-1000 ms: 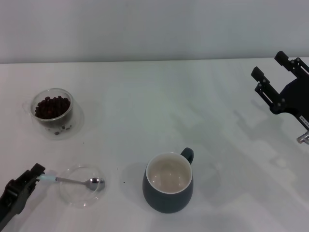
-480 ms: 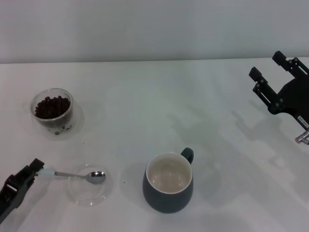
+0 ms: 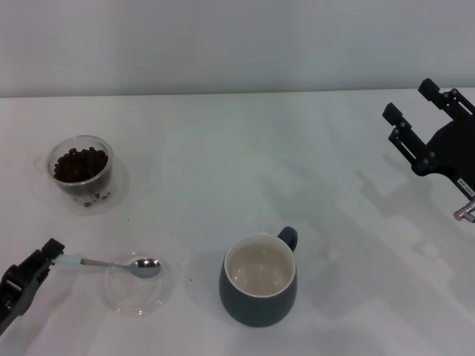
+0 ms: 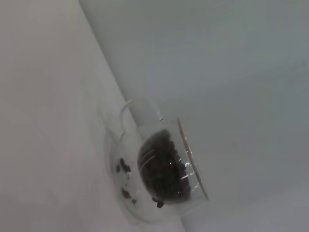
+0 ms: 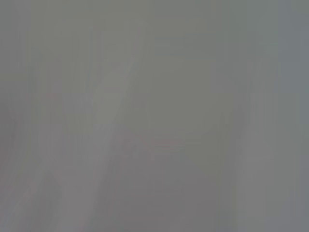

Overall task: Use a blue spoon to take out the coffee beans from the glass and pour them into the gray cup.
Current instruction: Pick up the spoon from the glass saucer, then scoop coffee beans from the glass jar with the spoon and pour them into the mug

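The left gripper [image 3: 52, 256] pinches the blue spoon [image 3: 111, 264] by its handle; it should stay level and lift clear of the dish [image 3: 137, 293] toward the far-left glass [image 3: 80, 172].

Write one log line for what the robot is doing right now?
left gripper: shut on pale-blue-handled metal spoon, empty, above flat clear dish | beans in round glass | dark gray mug empty | right gripper: open, parked
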Robot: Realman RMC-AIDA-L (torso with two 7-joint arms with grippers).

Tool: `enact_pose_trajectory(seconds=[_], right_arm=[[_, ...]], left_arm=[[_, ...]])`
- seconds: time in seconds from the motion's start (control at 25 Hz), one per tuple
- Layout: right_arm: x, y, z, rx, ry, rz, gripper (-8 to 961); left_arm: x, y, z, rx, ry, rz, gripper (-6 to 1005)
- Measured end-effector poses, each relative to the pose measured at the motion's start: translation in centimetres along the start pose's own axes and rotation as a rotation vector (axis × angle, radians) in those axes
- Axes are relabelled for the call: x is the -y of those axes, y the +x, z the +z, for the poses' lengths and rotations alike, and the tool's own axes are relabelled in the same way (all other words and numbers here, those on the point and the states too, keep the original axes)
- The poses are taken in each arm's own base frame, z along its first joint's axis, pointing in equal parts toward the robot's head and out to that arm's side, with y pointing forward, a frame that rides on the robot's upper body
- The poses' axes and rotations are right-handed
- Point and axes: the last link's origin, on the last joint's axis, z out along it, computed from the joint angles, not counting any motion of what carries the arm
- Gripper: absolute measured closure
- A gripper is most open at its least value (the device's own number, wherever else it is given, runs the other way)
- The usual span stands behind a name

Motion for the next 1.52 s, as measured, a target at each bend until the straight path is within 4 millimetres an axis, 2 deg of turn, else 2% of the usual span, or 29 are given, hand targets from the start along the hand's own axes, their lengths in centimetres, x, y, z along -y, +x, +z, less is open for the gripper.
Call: enact_pose_trajectory(seconds=[0.28, 0.48, 1.0, 1.52], right_arm=[[-0.1, -0.1, 0.1, 0.005, -0.003, 0.001, 328], [-0.1, -0.1, 0.1, 0.007, -0.007, 0.001, 328], [-0.8, 0.0, -0.1, 0.003, -0.029, 0.007, 328], [-1.5, -0.1, 0.3, 0.014, -0.059, 0.015, 328]], left_arm=[[-0.3, 0.7, -0.3, -0.018, -0.022, 0.024, 868], [-0.8, 1.9, -0.5, -0.041, -0.052, 0.073, 868], [-2.1, 8.1, -1.9, -0.139, -0.103, 0.231, 867], [-4.7, 12.8, -1.1, -0.095, -0.179, 0.324, 867]])
